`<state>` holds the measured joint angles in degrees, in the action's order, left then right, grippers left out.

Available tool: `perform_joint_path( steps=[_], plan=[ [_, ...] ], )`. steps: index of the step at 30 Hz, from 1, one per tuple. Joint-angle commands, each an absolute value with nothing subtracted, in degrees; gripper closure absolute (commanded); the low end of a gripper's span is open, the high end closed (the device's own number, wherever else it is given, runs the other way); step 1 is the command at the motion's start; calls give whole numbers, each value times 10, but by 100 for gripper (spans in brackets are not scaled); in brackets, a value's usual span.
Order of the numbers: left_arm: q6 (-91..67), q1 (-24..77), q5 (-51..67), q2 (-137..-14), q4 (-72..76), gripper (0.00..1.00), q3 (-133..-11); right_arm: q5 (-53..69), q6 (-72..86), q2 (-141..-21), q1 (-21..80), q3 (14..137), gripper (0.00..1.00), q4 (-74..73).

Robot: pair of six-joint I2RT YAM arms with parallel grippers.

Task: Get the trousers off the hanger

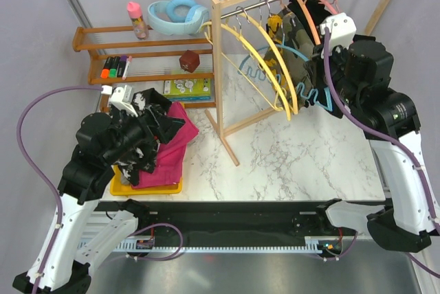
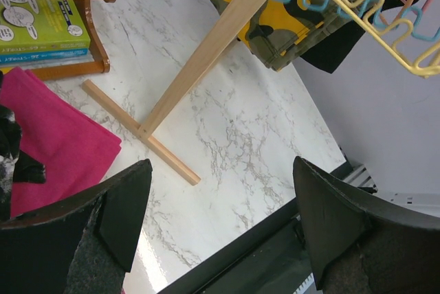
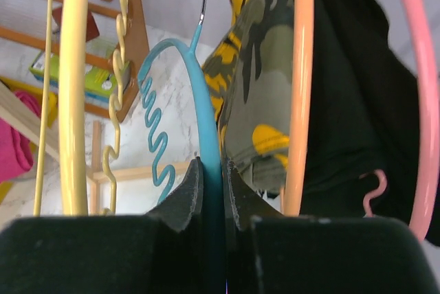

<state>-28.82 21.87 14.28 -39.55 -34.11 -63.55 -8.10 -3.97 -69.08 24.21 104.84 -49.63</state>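
Note:
Olive-and-yellow camouflage trousers (image 1: pixel 280 36) (image 3: pixel 265 81) hang behind a blue hanger (image 1: pixel 292 49) (image 3: pixel 206 136) on the rack rail. Plain black trousers (image 3: pixel 350 102) hang just behind them. My right gripper (image 1: pixel 315 86) (image 3: pixel 212 170) is shut on the blue hanger's arm, right beside the camouflage cloth. Magenta trousers (image 1: pixel 172 150) (image 2: pixel 55 136) and black white-speckled ones (image 1: pixel 148 102) lie heaped on a yellow tray (image 1: pixel 148 188) at the left. Above that heap my left gripper (image 1: pixel 157 121) (image 2: pixel 220 163) stands wide open with nothing between its fingers.
The wooden rack (image 1: pixel 218 67) has a floor bar (image 2: pixel 141 132) running across the marble table (image 1: pixel 295 156). Bare yellow hangers (image 1: pixel 265 53), an orange hanger (image 3: pixel 300 88) and a pink hanger (image 3: pixel 426 102) crowd the rail. A wooden shelf (image 1: pixel 137 53) with small items stands back left.

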Motion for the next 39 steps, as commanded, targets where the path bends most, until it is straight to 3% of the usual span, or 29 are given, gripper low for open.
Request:
perform_joint_path(
  steps=[1, 23, 39],
  plan=[
    [-290, 217, 169, -394, -315, 11, -628, -102, -71, -707, 247, 1109, 100, -415],
    [-271, 217, 171, -396, -312, 11, -650, -63, -79, -762, 264, 1175, 100, -330],
    [-276, 218, 183, -402, -311, 11, -657, -51, -37, -651, 283, 1014, 100, -323]
  ],
)
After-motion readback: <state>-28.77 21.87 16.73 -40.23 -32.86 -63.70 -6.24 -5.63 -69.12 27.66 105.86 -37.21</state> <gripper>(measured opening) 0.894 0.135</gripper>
